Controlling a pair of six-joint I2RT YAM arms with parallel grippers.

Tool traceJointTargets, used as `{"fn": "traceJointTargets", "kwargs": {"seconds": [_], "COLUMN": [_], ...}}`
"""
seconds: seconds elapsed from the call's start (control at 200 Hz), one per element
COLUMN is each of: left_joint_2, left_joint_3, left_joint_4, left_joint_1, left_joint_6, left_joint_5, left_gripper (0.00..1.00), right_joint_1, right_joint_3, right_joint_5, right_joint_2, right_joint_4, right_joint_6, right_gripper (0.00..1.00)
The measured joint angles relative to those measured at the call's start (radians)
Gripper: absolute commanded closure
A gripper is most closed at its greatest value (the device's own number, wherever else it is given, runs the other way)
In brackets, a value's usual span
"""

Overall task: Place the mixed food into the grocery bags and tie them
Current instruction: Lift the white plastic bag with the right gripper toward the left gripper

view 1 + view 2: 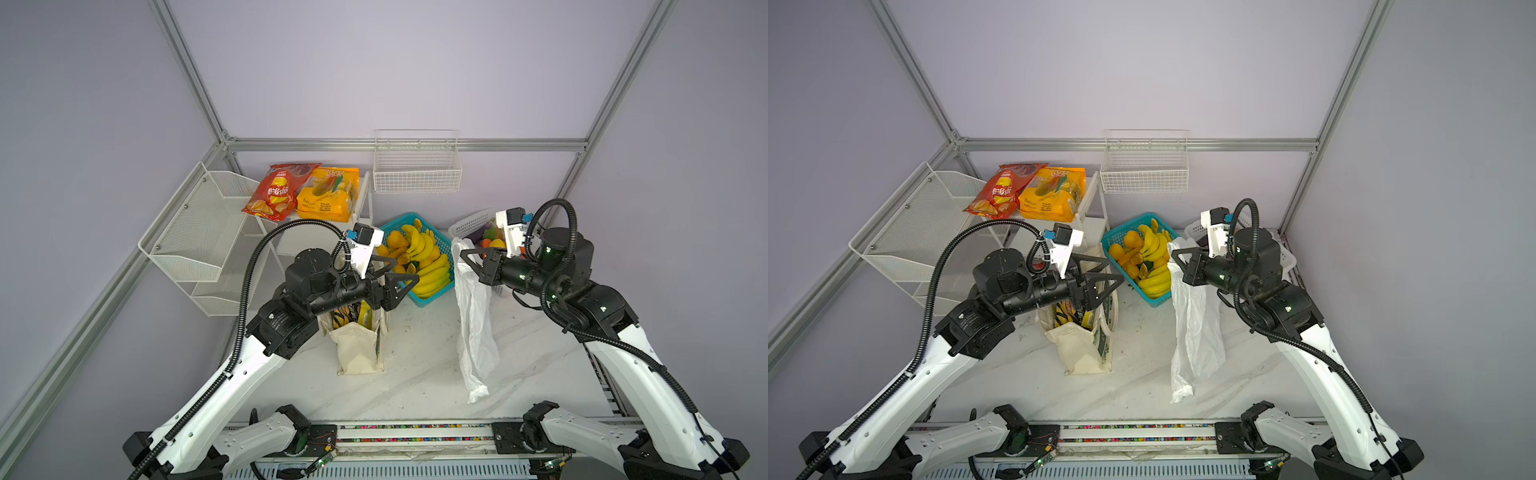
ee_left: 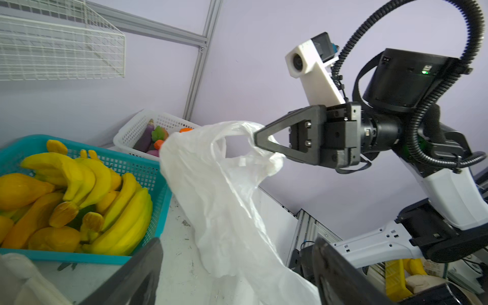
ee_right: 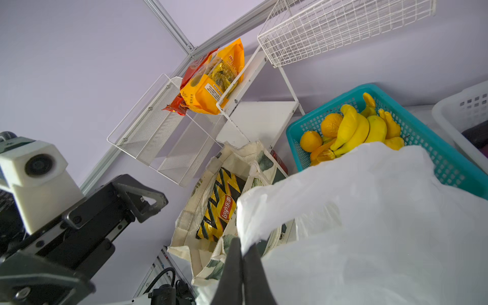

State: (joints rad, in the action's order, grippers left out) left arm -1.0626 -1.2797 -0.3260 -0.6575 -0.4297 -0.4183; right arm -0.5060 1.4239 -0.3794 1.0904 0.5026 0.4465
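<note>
2 top views look down; close wrist views share teal basket (image 2: 126, 165).

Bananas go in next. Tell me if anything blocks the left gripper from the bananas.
Nothing visible does. The open left gripper hovers next to the bananas, which lie uncovered in the teal basket; the white plastic bag hangs from the shut right gripper beside the basket.

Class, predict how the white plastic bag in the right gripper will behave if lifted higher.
Probably floppy: the white plastic bag hangs in crumpled folds from the right gripper, its lower end hanging above the table. Likely light and thin, so its mouth may sag shut.
</note>
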Motion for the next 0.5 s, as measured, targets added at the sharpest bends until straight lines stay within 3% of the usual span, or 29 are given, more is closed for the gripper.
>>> {"fn": "traceJointTargets", "kwargs": {"seconds": [0.195,0.31,0.5], "left_joint_2": [-0.075,-0.123,-0.159], "left_joint_3": [0.022,0.022,0.021], "left_joint_4": [0.031,0.012,-0.041], "left_joint_1": [-0.093,-0.149,-0.154], "left_joint_6": [-0.095,-0.111,-0.071], "left_joint_5": [0.031,0.102,0.262], "left_gripper": [0.12,0.15,0.2], "right_joint_1": [0.0,0.0,0.0], "right_joint_3": [-0.1,-0.125,-0.127], "right_joint_5": [-0.012,-0.018,-0.02], "right_joint_2": [-0.004,-0.004,-0.005], "right_joint_4": [-0.119,-0.162,-0.2], "right_joint_6": [0.047,0.062,0.065], "right_gripper": [1.0,1.0,1.0]}}
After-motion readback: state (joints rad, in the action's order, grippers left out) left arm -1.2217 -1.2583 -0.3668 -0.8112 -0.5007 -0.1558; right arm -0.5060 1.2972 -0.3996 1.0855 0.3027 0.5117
